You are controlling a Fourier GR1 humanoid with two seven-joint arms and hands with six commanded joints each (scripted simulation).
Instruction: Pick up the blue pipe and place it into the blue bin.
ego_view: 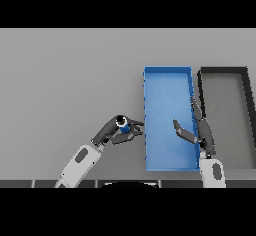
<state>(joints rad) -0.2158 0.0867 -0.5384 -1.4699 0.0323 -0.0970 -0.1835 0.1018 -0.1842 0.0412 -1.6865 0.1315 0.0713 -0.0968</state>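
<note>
The left hand [112, 131] has its fingers curled round the small blue pipe [123, 126], just left of the long blue plastic bin [167, 75] on the grey bench [70, 80]. The right hand [197, 132] hangs over the bin's right wall with fingers straight and relaxed. Beyond it sits a black-rimmed grey bin [225, 70]

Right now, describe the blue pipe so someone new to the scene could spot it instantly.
Start at the blue bin, the bright tray right of the table's middle, with a dark bin on its far side. Just off the blue bin's left wall, about halfway along it, the left hand curls round the blue pipe. It is a short blue piece with a dark end, the only small loose object in view.
</note>
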